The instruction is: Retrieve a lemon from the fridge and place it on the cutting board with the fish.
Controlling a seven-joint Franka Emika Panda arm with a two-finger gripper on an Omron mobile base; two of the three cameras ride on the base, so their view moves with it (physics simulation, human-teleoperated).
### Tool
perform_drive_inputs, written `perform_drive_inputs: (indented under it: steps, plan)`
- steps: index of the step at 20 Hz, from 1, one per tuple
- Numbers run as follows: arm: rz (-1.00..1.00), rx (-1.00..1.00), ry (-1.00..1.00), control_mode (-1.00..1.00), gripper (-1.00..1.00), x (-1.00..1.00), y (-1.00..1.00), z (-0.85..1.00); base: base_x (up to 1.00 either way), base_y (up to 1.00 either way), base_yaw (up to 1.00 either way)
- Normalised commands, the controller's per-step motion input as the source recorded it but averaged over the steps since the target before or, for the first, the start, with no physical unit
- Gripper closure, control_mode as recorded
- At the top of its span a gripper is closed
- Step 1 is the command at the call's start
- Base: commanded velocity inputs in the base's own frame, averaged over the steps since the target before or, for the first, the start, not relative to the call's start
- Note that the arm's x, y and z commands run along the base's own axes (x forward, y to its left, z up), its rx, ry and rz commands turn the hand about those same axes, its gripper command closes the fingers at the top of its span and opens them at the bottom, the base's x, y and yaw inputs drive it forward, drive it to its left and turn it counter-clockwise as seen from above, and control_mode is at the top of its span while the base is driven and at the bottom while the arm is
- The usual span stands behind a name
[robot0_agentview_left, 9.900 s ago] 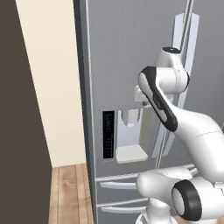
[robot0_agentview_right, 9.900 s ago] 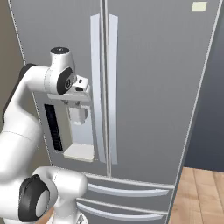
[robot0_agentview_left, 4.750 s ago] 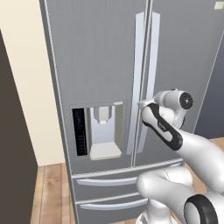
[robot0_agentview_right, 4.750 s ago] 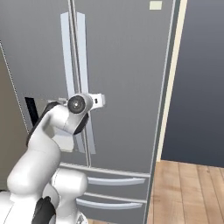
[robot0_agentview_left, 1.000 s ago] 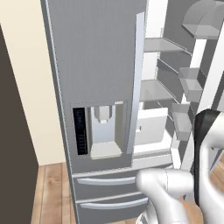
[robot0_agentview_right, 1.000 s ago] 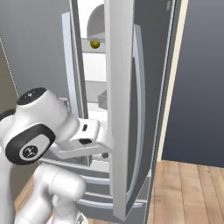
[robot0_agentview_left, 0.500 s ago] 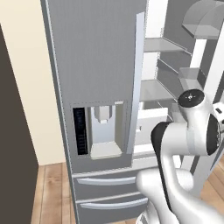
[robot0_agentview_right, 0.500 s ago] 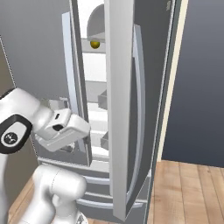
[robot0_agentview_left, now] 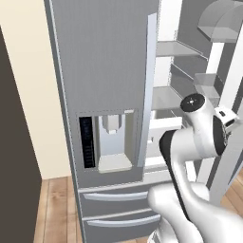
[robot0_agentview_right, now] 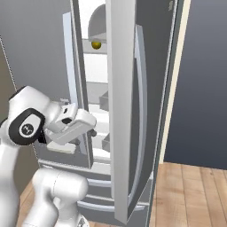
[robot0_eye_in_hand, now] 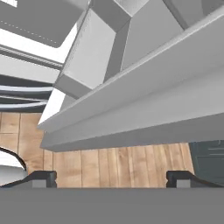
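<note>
The lemon sits on an upper shelf inside the fridge, high above the gripper. The open right door stands edge-on just beside the arm. The gripper's fingers are spread wide and hold nothing. Since half a second ago the hand has pulled farther back from the door.

We see the fridge with its right door swung out. The lemon sits on an upper shelf inside, near the shelf's front edge, above our pincer, which hangs beside the door's inner edge.
</note>
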Motion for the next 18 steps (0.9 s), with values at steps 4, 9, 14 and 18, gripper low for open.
perform_drive_inputs:
  steps: [4, 9, 14, 18]
  plan:
    - [0.01, -0.02, 0.0, -1.0, -1.0, 0.33, -0.26, 0.0, 0.0, 0.0, 0.0]
    - [0.0, -0.03, 0.0, -1.0, -1.0, 0.04, -0.49, 0.0, 0.0, 0.0, 0.0]
    - [0.0, -0.01, 0.0, -1.0, -1.0, 0.18, -0.47, 0.0, 0.0, 0.0, 0.0]
    - [0.0, 0.0, 0.01, -1.0, -1.0, 0.16, -0.23, 0.0, 0.0, 0.0, 0.0]
